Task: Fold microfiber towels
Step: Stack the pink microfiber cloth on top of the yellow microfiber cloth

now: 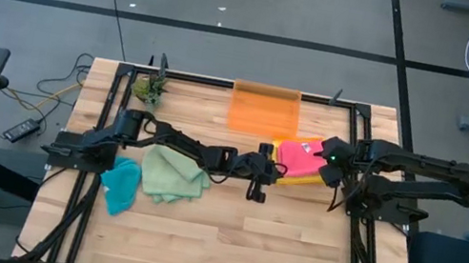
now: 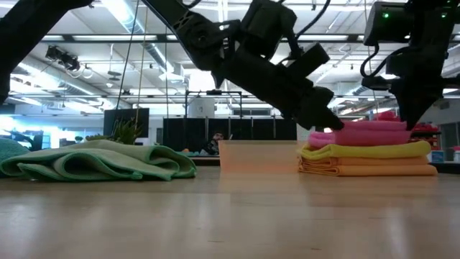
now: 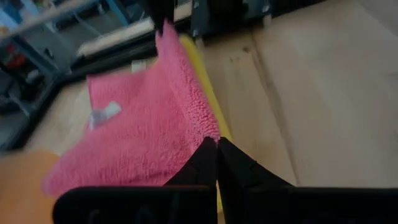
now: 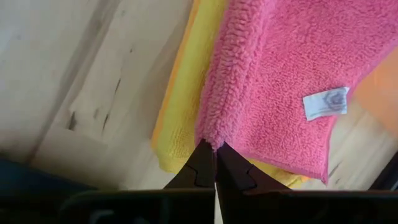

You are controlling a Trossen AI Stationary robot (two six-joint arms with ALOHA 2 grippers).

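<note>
A folded pink towel (image 1: 300, 153) with a white tag (image 4: 326, 102) lies on top of a yellow towel (image 2: 366, 150) and an orange towel (image 2: 366, 170), stacked at the table's right middle. My left gripper (image 3: 216, 149) is shut at the pink towel's corner on the stack's left side. My right gripper (image 4: 215, 153) is shut at another corner on the stack's right side. A crumpled sage green towel (image 1: 171, 177) and a teal towel (image 1: 119, 185) lie on the table to the left. My left gripper pinches the pink towel's corner (image 3: 210, 132) between its fingertips, coming slanting down from the table's left side. The towel rests flat on the yellow towel. My right gripper pinches another corner of the pink towel (image 4: 211, 138) at its fingertips, pointing steeply down. That corner lies on the stack.
A translucent orange bin (image 1: 264, 110) stands at the table's far edge just behind the stack. A small green plant (image 1: 149, 89) sits at the far left corner. Bare wood lies along the near half of the table (image 1: 224, 246).
</note>
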